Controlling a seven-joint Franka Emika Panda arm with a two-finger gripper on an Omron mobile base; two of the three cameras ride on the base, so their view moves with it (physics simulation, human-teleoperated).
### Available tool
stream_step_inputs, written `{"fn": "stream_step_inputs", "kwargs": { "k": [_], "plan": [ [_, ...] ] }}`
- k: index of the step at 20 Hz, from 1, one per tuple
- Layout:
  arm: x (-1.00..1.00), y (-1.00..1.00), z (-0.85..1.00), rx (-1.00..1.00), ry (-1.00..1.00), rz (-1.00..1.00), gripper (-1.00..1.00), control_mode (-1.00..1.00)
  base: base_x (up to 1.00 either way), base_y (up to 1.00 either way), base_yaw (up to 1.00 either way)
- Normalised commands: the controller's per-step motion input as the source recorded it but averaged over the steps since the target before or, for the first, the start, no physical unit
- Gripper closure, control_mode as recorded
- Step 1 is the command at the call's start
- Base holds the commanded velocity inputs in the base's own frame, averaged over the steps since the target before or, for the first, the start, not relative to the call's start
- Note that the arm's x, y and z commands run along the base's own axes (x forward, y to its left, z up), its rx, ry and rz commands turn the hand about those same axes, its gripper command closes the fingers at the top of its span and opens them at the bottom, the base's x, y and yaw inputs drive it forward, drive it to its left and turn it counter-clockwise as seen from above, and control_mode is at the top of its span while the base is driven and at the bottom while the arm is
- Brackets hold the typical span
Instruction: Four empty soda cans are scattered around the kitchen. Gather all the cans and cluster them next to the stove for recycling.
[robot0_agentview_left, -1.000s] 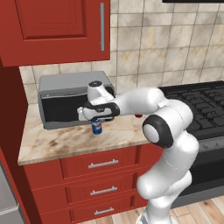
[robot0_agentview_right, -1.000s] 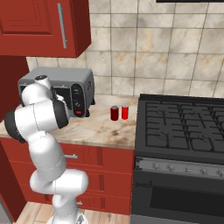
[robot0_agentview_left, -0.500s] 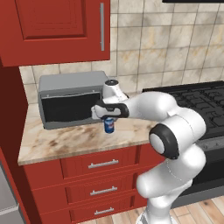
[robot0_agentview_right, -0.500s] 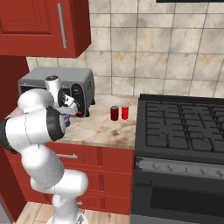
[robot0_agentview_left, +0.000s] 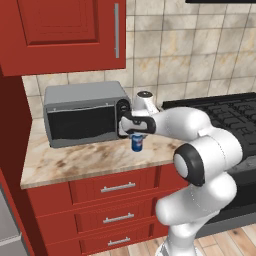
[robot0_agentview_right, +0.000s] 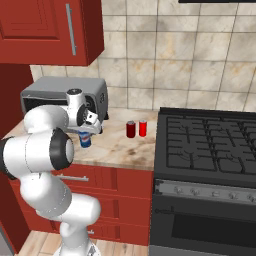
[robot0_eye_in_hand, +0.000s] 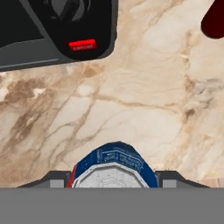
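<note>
My gripper (robot0_agentview_left: 135, 134) is shut on a blue soda can (robot0_agentview_left: 137, 143) with a silver top, held upright just over the marble counter in front of the toaster oven's right end. From the right base the gripper (robot0_agentview_right: 86, 131) and the blue can (robot0_agentview_right: 85, 139) sit left of two red soda cans (robot0_agentview_right: 131, 129) (robot0_agentview_right: 143, 128) that stand together by the stove's (robot0_agentview_right: 210, 145) left edge. In the hand view the blue can (robot0_eye_in_hand: 113, 164) sits between the fingertips (robot0_eye_in_hand: 57, 179), and a red can (robot0_eye_in_hand: 214, 19) shows at the top right. The stove (robot0_agentview_left: 227, 107) lies to the right.
A grey toaster oven (robot0_agentview_left: 82, 117) (robot0_agentview_right: 50, 92) with a black front stands at the back of the counter (robot0_agentview_left: 75, 162), its knob panel (robot0_eye_in_hand: 78, 26) close to the hand. Red upper cabinets (robot0_agentview_left: 65, 35) hang above. Bare counter (robot0_agentview_right: 117, 145) lies between the blue can and the red cans.
The arm has carried the blue can to the right along the counter, from the middle of the toaster oven's front to its right end, closer to the stove. The grip has not changed.
</note>
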Motion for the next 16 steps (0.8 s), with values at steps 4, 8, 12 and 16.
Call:
{"fn": "stream_step_inputs", "kwargs": {
  "k": [4,8,12,16],
  "plan": [
    [0.05,-0.51,0.0,0.01,0.0,0.0,1.0,-1.0,0.0,0.0,0.0],
    [0.08,-0.46,0.0,0.0,0.0,0.0,1.0,-1.0,0.0,0.0,0.0],
    [0.16,-0.44,0.0,0.0,0.0,0.01,1.0,-1.0,0.0,0.0,0.0],
    [0.23,-0.42,0.0,0.0,0.0,0.04,1.0,-1.0,0.0,0.0,0.0]
  ]
}}
